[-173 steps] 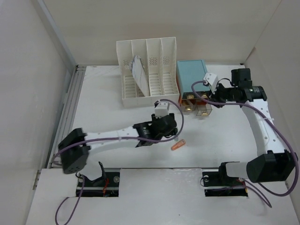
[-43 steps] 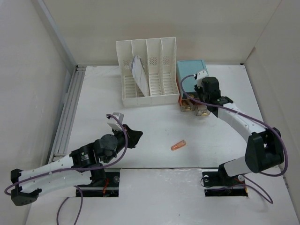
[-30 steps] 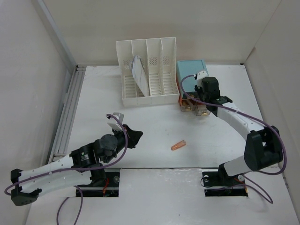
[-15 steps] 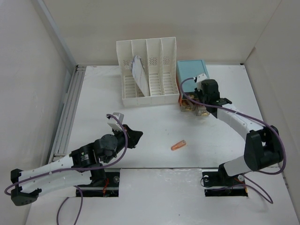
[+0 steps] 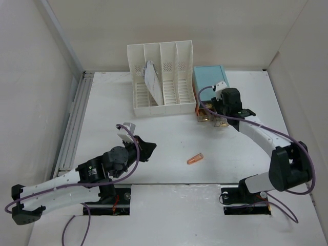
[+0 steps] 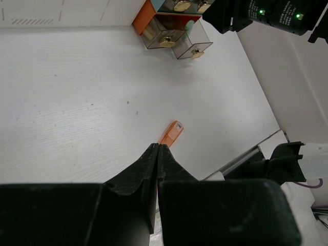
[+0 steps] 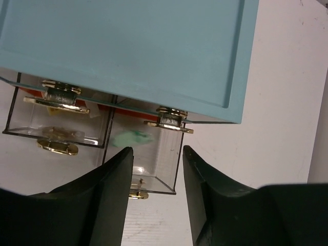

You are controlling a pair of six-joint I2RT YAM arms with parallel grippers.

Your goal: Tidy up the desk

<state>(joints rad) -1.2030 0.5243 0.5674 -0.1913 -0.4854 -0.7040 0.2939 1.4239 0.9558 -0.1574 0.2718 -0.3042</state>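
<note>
Right tool: jaws clearly parted, gripping nothing. It hangs directly over the pulled-out clear drawer at the right of the light-blue drawer box. A pale green scrap shows inside the drawer; contact between tool and drawer cannot be told. Left tool: jaws pressed shut, empty, high over the near-left bench, aimed toward a small orange piece lying loose near the front edge, well apart from the box. White file rack stands at the back, just beside the box. Judgement: the bench is the fixed, rigid, matte white surface under everything, not a thing to grasp; the tidying falls on its loose items. Drawer likely light, brittle plastic: push at its brass knob. Orange piece looks light; pinch across its narrow width.
</note>
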